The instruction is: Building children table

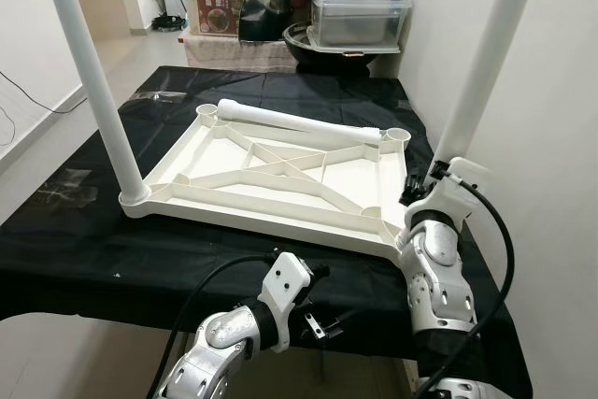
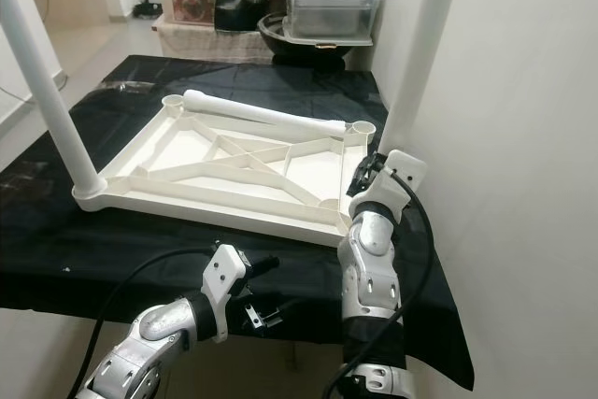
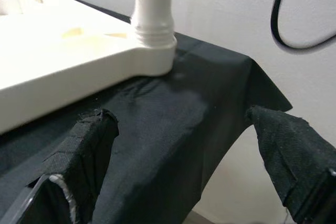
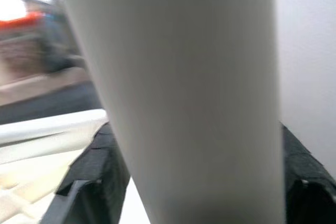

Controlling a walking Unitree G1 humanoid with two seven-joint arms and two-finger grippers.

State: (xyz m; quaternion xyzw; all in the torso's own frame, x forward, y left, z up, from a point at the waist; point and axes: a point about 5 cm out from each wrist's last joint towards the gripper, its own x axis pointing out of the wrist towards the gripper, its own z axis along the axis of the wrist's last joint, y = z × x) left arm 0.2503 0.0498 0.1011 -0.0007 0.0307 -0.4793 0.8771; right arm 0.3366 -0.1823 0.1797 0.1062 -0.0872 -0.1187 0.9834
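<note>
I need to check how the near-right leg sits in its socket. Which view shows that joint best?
The left wrist view: the leg meets the tabletop corner close up. In the eye views the right gripper, holding that leg, hides the joint. The right wrist view gives a blurred shaft between its fingers.

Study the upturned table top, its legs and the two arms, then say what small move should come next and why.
Probably seat the leg held in the right tool firmly in its corner socket. The table top lies upside down, one leg stands at the near left, another lies loose across it, and the left tool hangs open, idle.
</note>
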